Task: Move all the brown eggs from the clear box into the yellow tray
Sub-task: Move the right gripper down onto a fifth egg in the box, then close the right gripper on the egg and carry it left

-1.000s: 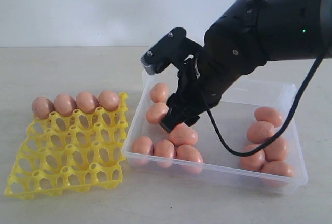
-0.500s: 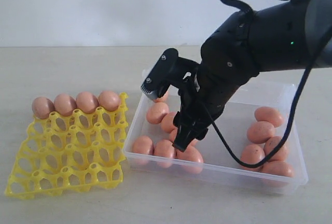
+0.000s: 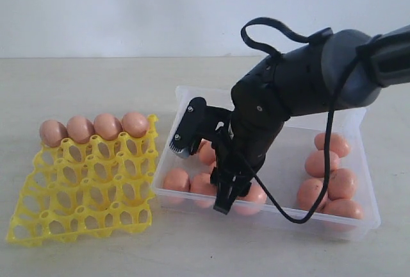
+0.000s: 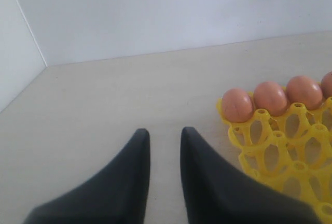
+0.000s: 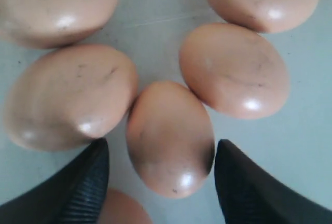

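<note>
We are in the middle of the picking step. The right gripper [image 3: 225,201] is down inside the shallow clear plastic box [image 3: 359,118], at its near left corner, among a cluster of smooth pinkish-brown eggs [image 3: 175,179]. Its claw stands about half open, with one finger on each side of a single egg [image 5: 168,136] and not yet clamped on it.

We judge that the next move is a gentle closing on that egg. Two neighbouring eggs press against it, so the fingers must slip into tight gaps without pushing them. A straight lift should follow, then a carry over the box's left wall to the bright-yellow lattice egg tray [image 3: 38,226], which lies on the pale table [image 3: 96,78] just beside that wall. Four eggs [image 3: 107,125] already fill the tray's far row; the other cells are empty. More eggs [image 3: 320,161] wait at the box's right end.

The right wrist view alone shows the chosen egg between the fingers; in the exterior view the arm hides it. The left wrist view alone shows the left gripper [image 4: 164,130]. It is idle over bare table beside the tray, its fingers a narrow gap apart and holding nothing.
</note>
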Motion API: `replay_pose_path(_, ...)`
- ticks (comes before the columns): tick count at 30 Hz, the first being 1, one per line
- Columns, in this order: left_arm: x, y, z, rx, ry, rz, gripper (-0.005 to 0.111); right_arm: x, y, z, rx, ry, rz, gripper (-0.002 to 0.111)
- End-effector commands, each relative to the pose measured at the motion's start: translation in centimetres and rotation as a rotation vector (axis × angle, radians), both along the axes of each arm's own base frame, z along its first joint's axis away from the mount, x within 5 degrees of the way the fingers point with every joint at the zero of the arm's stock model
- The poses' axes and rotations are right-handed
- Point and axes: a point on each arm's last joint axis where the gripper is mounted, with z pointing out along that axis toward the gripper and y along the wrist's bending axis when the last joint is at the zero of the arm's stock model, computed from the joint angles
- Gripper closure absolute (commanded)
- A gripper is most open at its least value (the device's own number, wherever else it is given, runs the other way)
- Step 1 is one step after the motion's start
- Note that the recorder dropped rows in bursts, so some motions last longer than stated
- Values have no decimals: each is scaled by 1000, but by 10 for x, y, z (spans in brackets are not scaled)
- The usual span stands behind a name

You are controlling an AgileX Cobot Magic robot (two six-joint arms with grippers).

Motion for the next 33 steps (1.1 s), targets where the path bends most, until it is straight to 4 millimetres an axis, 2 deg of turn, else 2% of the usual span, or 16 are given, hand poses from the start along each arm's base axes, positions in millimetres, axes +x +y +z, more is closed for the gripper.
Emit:
replay_pose_path(1, 0, 0, -1, -4, -1, 2, 85, 1, 0, -13, -24, 22, 16, 51)
replay_pose_path(3, 0, 0, -1, -4, -1, 2, 85, 1, 0, -15, -27, 25, 16, 60)
replay_pose_path(6, 0, 0, -1, -4, -1, 2, 85, 1, 0, -13, -22, 20, 17, 90)
replay_pose_path(7, 0, 0, -1, -4, -1, 2, 85, 1, 0, -10, -18, 15, 17, 105)
replay_pose_path(8, 0, 0, -1, -4, -1, 2, 85, 1, 0, -6, -8, 8, 7, 108)
replay_pose_path(12, 0, 0, -1, -4, -1, 2, 85, 1, 1, 19, 80, -51, -48, 108)
replay_pose_path(19, 0, 0, -1, -4, -1, 2, 85, 0, 6, 94, 414, -299, -87, 109)
replay_pose_path(21, 0, 0, -1, -4, -1, 2, 85, -3, 12, 110, 515, -355, -85, 109)
replay_pose_path(28, 0, 0, -1, -4, -1, 2, 85, -19, 47, 130, 831, -414, -74, 109)
replay_pose_path(31, 0, 0, -1, -4, -1, 2, 85, -26, 64, 127, 945, -396, -80, 109)
replay_pose_path(33, 0, 0, -1, -4, -1, 2, 85, -29, 74, 119, 981, -370, -82, 109)
